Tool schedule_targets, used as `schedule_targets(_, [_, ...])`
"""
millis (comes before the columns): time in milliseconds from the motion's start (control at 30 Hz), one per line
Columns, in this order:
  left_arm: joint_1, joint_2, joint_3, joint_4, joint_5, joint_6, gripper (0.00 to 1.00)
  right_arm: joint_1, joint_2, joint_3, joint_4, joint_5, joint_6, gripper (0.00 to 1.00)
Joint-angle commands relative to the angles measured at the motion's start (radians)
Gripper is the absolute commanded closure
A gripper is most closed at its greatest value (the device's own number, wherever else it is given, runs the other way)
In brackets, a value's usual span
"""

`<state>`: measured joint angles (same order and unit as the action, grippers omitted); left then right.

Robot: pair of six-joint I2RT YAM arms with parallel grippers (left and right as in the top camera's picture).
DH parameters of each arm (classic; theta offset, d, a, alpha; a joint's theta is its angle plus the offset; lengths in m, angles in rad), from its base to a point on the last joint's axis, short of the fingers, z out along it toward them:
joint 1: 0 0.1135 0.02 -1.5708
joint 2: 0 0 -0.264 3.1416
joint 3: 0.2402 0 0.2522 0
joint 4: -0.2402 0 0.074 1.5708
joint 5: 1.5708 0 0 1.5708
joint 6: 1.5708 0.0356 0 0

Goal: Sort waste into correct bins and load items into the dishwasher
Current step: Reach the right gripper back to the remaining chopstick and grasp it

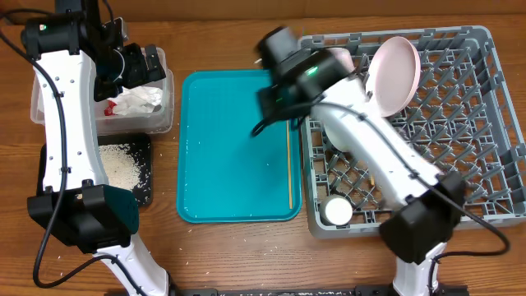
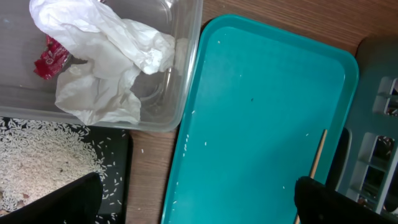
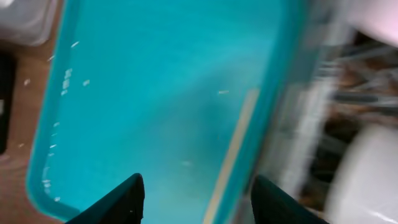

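While one thin wooden chopstick [image 1: 290, 164] lies unloaded at the right rim of the teal tray [image 1: 230, 148], the crumpled white wrapper [image 1: 136, 100] is in the clear tub [image 1: 168, 90], rice [image 1: 119, 164] in the black tray [image 1: 144, 187], and the pink plate [image 1: 393, 74] in the grey rack [image 1: 493, 123]. Left gripper [image 2: 196, 193] and right gripper [image 3: 198, 186] both gape wide, empty.

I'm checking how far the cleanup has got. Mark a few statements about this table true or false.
1. The wrapper lies in the clear tub. True.
2. The rice heap sits on the teal tray. False: it is in the black tray.
3. A chopstick lies on the teal tray. True.
4. The plate lies flat on the teal tray. False: it stands in the dish rack.
5. The right gripper is shut on the chopstick. False: it is open.
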<state>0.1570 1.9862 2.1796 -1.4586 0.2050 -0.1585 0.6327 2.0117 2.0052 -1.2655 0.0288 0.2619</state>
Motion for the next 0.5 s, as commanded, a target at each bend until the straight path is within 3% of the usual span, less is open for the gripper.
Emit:
schedule_targets(0, [-0.007, -0.008, 0.017, 0.0, -0.006, 0.001, 0.0, 0.031, 0.093, -0.069, 0.026, 0.015, 0.089, 0.44])
schedule_targets(167, [-0.007, -0.008, 0.018, 0.0, -0.006, 0.001, 0.0, 0.045, 0.204, -0.108, 0.031, 0.107, 0.164, 0.44])
schedule_targets(467, [-0.007, -0.008, 0.018, 0.0, -0.006, 0.001, 0.0, 0.013, 0.325, -0.108, 0.031, 0.13, 0.177, 0.43])
